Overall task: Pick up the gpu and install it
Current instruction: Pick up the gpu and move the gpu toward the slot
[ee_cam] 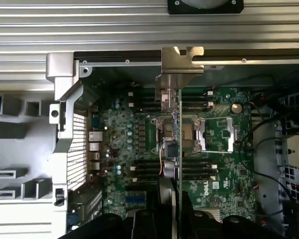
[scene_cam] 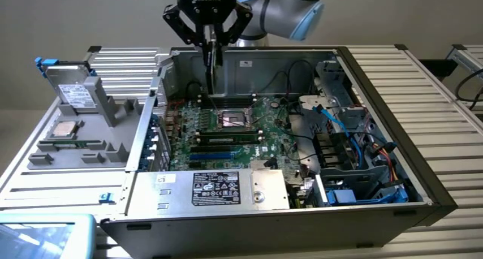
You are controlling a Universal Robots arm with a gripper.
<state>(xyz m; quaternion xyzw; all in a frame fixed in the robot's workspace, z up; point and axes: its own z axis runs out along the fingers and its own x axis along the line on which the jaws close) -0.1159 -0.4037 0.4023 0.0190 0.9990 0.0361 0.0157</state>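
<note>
The gpu [scene_cam: 214, 72] hangs edge-on and upright as a thin card above the back of the open computer case [scene_cam: 377, 174]. My gripper [scene_cam: 209, 43] is shut on its upper edge. In the wrist view the gpu [ee_cam: 176, 124] runs as a narrow strip over the green motherboard [ee_cam: 219, 134], with its silver end bracket [ee_cam: 182, 62] at the case's rear wall. The dark gripper fingers [ee_cam: 154, 221] clamp it from both sides. The card's lower edge sits above the motherboard [scene_cam: 226, 123], near the CPU socket [scene_cam: 232, 121]; I cannot tell if it touches.
A silver white-labelled drive box [scene_cam: 76, 92] stands in a grey holder [scene_cam: 83, 146] at the exterior view's left, with a CPU chip [scene_cam: 62, 130] beside it. Inside the case are memory sticks [scene_cam: 230, 137], the power supply [scene_cam: 215, 188] and loose cables [scene_cam: 354, 134].
</note>
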